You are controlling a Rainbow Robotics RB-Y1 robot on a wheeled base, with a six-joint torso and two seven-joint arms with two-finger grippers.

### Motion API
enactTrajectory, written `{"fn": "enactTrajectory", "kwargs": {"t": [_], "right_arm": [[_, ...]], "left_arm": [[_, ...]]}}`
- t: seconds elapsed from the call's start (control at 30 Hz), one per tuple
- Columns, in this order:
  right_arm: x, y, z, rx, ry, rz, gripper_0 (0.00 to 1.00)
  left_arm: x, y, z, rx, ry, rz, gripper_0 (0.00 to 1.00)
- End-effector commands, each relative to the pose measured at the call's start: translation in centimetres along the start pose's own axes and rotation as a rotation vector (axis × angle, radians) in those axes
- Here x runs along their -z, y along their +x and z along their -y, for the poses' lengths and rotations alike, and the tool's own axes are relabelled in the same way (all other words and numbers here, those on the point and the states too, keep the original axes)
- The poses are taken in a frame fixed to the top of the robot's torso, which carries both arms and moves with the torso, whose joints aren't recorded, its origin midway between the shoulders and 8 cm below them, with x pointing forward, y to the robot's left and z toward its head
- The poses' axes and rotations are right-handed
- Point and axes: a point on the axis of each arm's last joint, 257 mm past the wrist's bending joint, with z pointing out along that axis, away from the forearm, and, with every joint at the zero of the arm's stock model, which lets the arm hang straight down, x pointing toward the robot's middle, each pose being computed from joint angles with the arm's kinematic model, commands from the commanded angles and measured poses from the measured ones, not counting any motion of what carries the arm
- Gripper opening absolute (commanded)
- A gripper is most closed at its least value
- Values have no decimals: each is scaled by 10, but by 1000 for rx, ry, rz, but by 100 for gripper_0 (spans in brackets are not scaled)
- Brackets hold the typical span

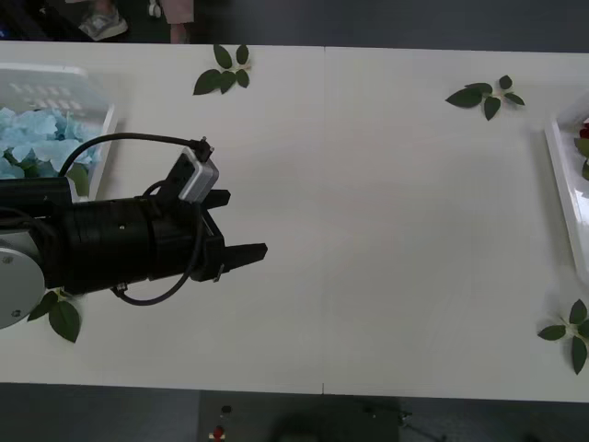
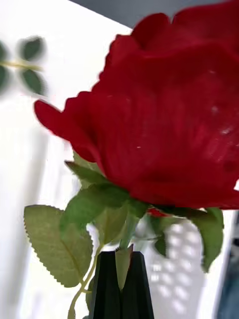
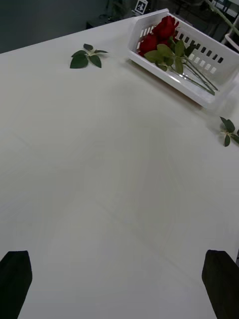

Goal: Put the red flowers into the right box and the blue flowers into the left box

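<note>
A red flower (image 2: 169, 124) with a deep red bloom and green leaves stands close before my right gripper (image 2: 122, 279), whose black fingers are shut on its stem. Behind it is a white slotted surface (image 2: 186, 264). The right box (image 3: 164, 77), a white slotted basket, holds two more red flowers (image 3: 159, 35) lying with stems across its floor; its rim (image 1: 561, 175) shows at the table's right edge. The left box (image 1: 101, 129) at the far left holds pale blue flowers (image 1: 37, 138). My left gripper (image 1: 241, 253) hovers over the left half of the table, open (image 3: 118, 259), holding nothing.
Loose green leaf sprigs lie on the white table: one at the back left (image 1: 223, 72), one at the back right (image 1: 485, 95), one at the front right (image 1: 571, 331), one under the left arm (image 1: 57, 313). The table's front edge runs near the bottom.
</note>
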Motion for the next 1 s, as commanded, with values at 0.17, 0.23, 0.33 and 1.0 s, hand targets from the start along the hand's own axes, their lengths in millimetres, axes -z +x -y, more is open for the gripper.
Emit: {"fn": "enactTrajectory", "kwargs": {"t": [0.17, 0.23, 0.33, 1.0], "right_arm": [[-19, 23, 77, 129, 159, 22, 0], [-22, 29, 83, 136, 171, 15, 0], [-32, 40, 90, 141, 199, 7, 0], [-79, 65, 61, 100, 179, 4, 73]], "left_arm": [[3, -9, 0, -36, -4, 15, 100], [3, -9, 0, -36, -4, 15, 100], [3, -9, 0, -36, -4, 15, 100], [3, -9, 0, -36, -4, 15, 100]]}}
